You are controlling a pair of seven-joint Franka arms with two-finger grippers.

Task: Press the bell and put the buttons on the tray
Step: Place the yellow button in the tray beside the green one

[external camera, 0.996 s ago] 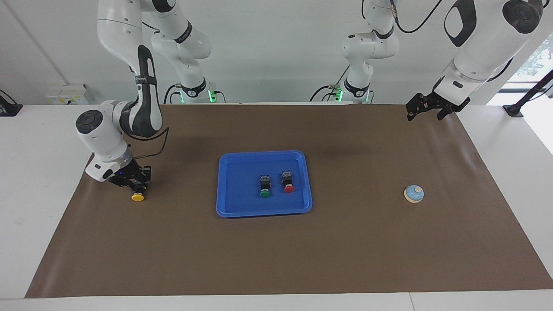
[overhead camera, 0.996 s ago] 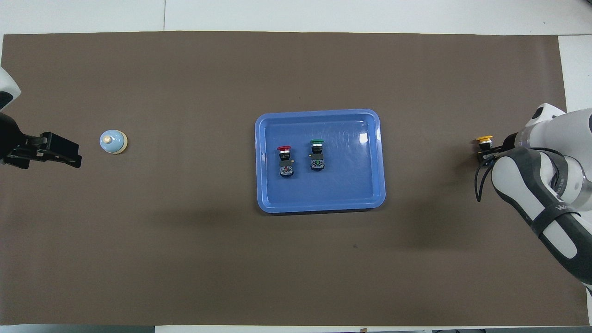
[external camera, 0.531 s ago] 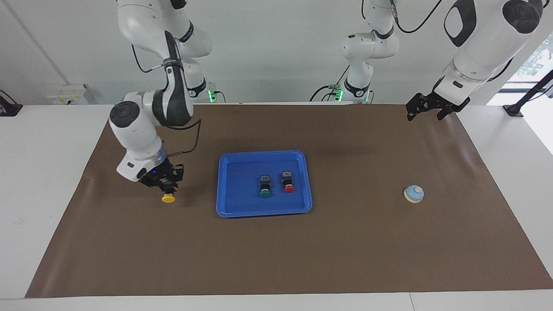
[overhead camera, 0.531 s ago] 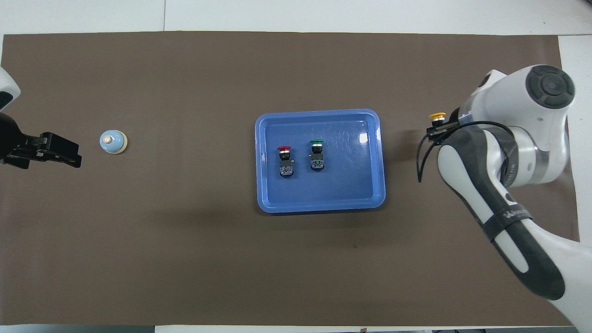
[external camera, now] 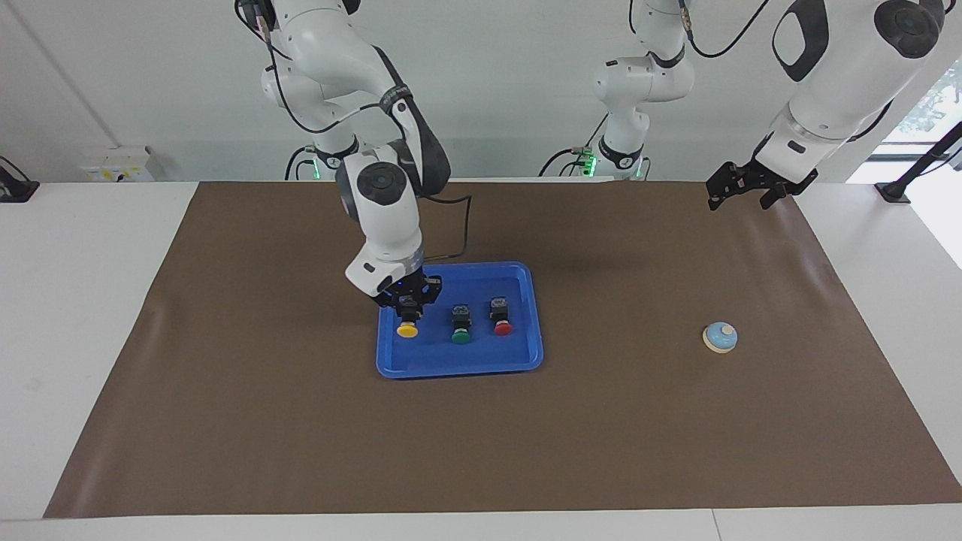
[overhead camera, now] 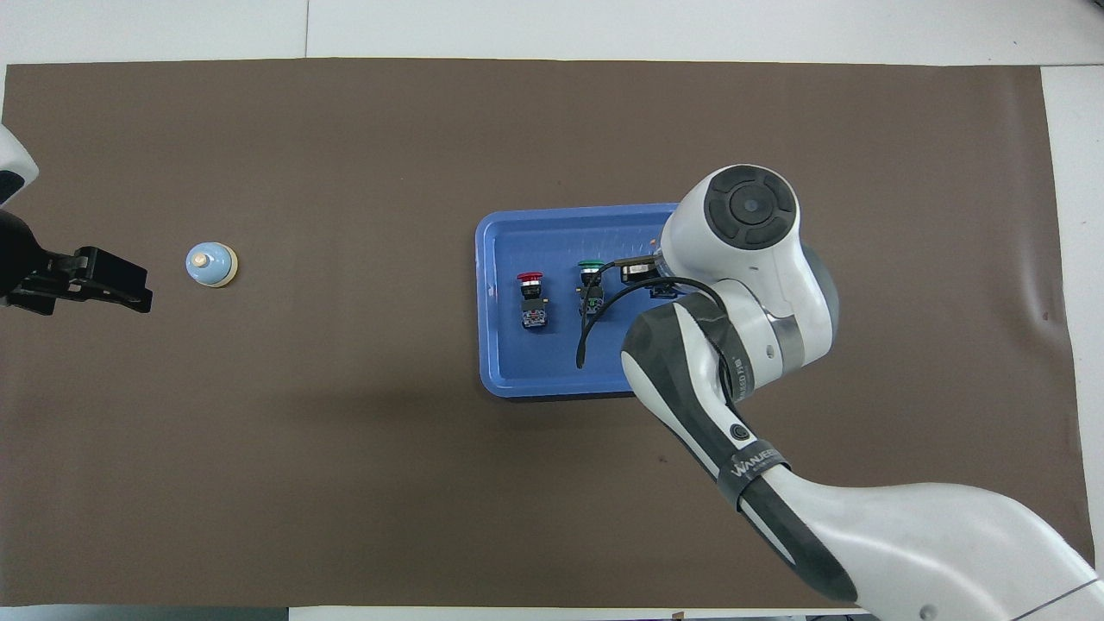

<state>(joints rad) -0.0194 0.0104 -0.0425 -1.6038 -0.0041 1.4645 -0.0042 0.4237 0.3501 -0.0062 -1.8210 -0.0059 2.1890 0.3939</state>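
Observation:
The blue tray (external camera: 452, 365) lies mid-table. In it lie a green button (external camera: 461, 336) (overhead camera: 590, 267) and a red button (external camera: 503, 327) (overhead camera: 530, 278), side by side. My right gripper (external camera: 408, 306) is shut on the yellow button (external camera: 407, 329) and holds it low over the tray's end toward the right arm, beside the green one. Whether it touches the tray floor I cannot tell. In the overhead view the right arm hides that button. The light blue bell (external camera: 720, 336) (overhead camera: 210, 264) stands toward the left arm's end. My left gripper (external camera: 740, 198) (overhead camera: 138, 289) waits open in the air.
A brown mat (external camera: 301, 421) covers the table, with white table edge around it. The right arm's forearm and wrist (overhead camera: 742, 259) stretch over the tray's end toward the right arm.
The right arm has lifted the yellow button off the mat at its own end of the table and carried it over the tray. The left arm, bell and other buttons have not moved.

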